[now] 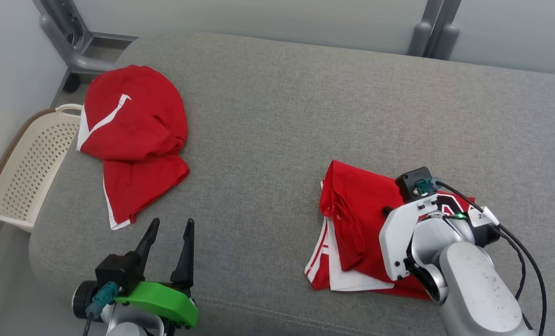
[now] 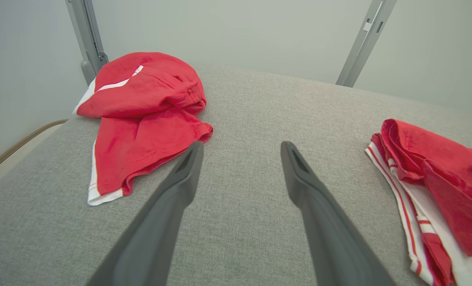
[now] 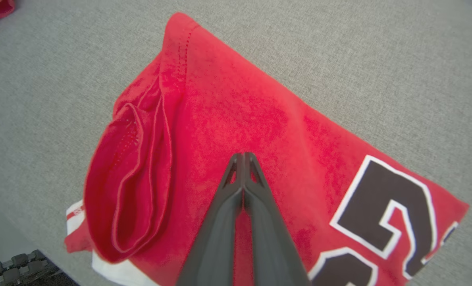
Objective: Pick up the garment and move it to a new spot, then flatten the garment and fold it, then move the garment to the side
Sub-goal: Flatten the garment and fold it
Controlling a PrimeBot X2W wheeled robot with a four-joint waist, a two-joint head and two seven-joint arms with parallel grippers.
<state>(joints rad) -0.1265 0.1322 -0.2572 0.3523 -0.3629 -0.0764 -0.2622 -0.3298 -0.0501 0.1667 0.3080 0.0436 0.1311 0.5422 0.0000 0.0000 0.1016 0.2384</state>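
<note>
— What's the right gripper (image 3: 243,157) doing?
— Fingers pressed together with nothing pinched, tips at the folded red jersey (image 3: 239,107); I can't tell if they touch it.
— And the jersey?
— It lies on the right side of the grey cushion (image 1: 277,116), running diagonally in the wrist view, black number toward the arm. The forearm slants down over it.
— The left gripper (image 1: 170,228)?
— Spread wide and empty, near a crumpled red garment (image 1: 132,135).

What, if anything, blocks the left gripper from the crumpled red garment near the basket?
Likely nothing, so yes: the left gripper is open near the crumpled garment, with bare grey cushion between them. The right gripper sits over the folded garment, well aside.
</note>
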